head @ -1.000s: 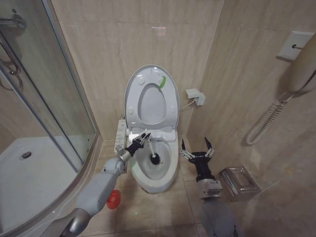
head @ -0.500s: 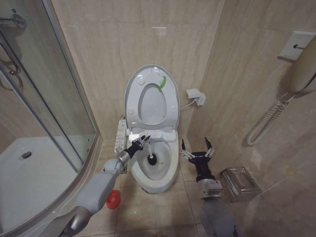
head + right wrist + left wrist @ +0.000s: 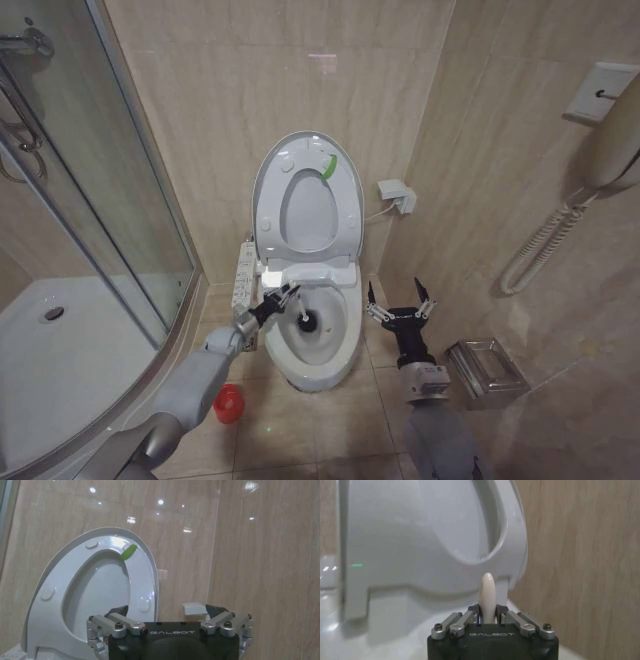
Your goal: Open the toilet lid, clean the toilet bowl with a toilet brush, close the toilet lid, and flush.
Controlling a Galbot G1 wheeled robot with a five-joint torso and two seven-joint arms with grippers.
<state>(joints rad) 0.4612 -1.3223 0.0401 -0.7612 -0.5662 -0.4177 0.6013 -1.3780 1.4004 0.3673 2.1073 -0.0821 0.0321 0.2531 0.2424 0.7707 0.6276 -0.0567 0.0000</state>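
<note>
The toilet bowl stands on the tiled floor against the back wall, and the toilet lid is raised upright behind it, leaning toward the wall with its green strip showing. The left gripper sits over the bowl's left rim, clamped on the white handle of the toilet brush, whose dark head is down inside the bowl. The right gripper hovers just right of the bowl, fingers spread apart. A red cup holder rests on the floor at the bowl's left.
</note>
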